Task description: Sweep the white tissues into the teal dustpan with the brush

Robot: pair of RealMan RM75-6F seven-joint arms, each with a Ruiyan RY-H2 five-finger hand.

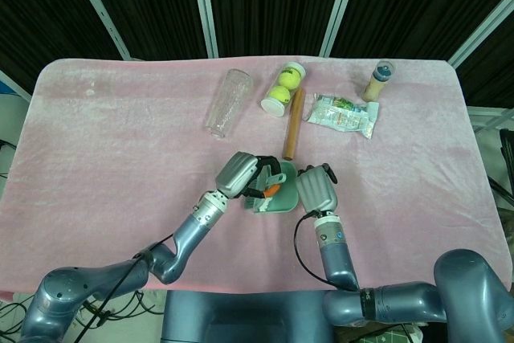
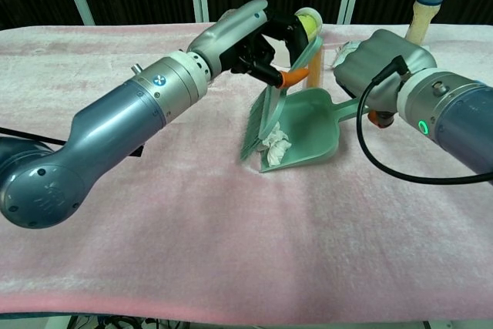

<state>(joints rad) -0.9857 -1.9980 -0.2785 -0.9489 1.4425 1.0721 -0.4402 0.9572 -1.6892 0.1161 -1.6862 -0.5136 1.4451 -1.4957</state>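
The teal dustpan [image 2: 312, 117] [image 1: 280, 201] lies on the pink cloth at the table's front centre, with its mouth towards the left. My right hand [image 2: 375, 63] [image 1: 316, 188] grips its handle. My left hand [image 2: 250, 32] [image 1: 242, 173] holds the teal brush [image 2: 263, 115], bristles down at the pan's mouth. White tissues [image 2: 275, 142] sit crumpled inside the pan, against the bristles. In the head view my left hand and the brush hide the tissues.
At the back stand a clear tumbler on its side [image 1: 227, 102], a tube of tennis balls [image 1: 283, 89], a wooden stick [image 1: 293, 124], a snack packet [image 1: 344, 113] and a small bottle [image 1: 377, 79]. A pink cloth [image 1: 112, 134] covers the table.
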